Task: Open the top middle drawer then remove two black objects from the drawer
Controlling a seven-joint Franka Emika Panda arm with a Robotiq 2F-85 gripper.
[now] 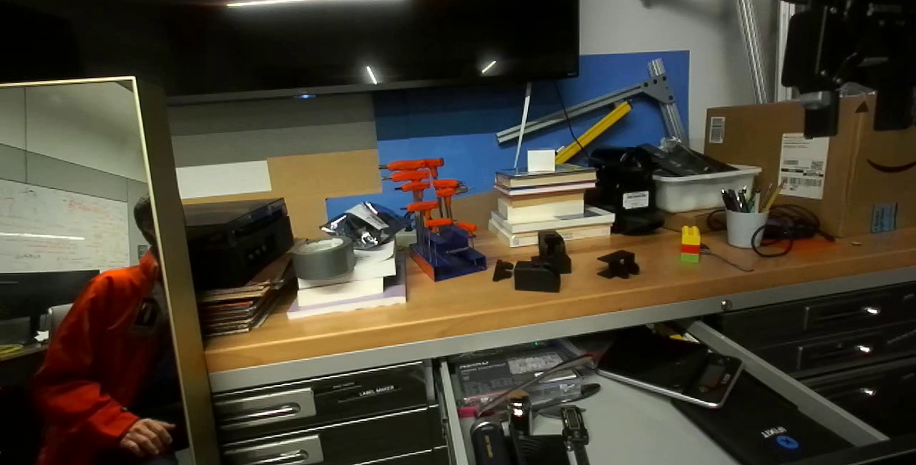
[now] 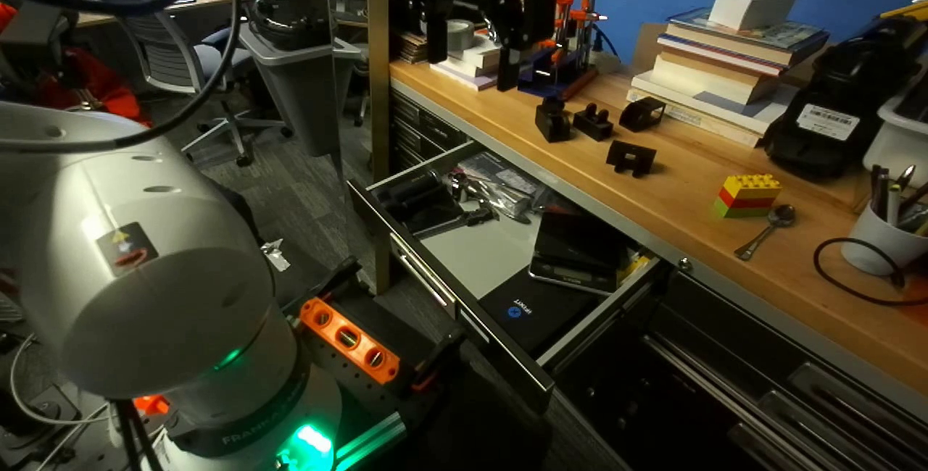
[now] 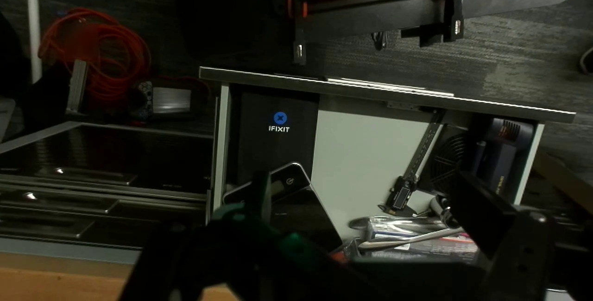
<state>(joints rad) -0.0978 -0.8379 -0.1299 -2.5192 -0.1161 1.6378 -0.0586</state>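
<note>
The hand (image 2: 473,69) is held up high, spread wide, with nothing gripped. Lower down, the top middle drawer (image 2: 471,253) is pulled open. Farther off, four black pieces (image 2: 553,125) are set on the tabletop (image 2: 685,163). The taking-out seems done; next, the hand should be moved away.

The arm (image 2: 145,275) is white and rounded, with oval dimples (image 2: 161,189), a dark label (image 2: 128,249) bearing a yellow triangle (image 2: 119,237), a black band (image 2: 250,430) lettered FRANKA, a green light (image 2: 309,447) and a black cable (image 2: 123,141). The gripper (image 2: 473,64) is black, with angular fingers (image 2: 436,40).
</note>
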